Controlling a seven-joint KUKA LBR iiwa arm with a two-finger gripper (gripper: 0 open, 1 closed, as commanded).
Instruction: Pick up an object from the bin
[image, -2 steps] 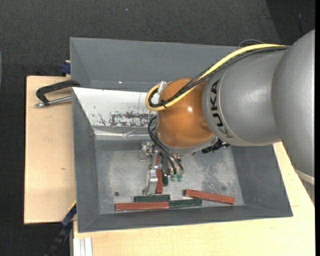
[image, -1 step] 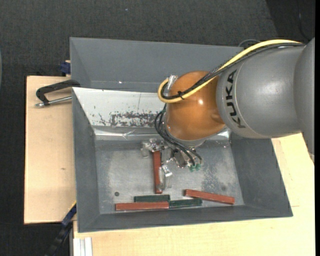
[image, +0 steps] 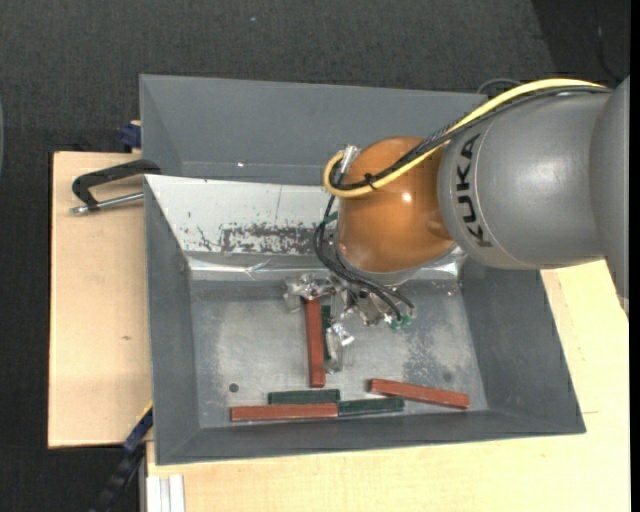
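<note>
Now, fingers (image: 338, 332): just right of upright red stick (image: 316, 352); open/shut can't tell.
Rest: red & green sticks (image: 290, 411) lying flat below that stick's lower end.

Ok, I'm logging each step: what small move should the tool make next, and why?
Probably centre over the red stick in the middle: the tool hangs just beside it, while the other sticks lie farther off along the near wall.
</note>
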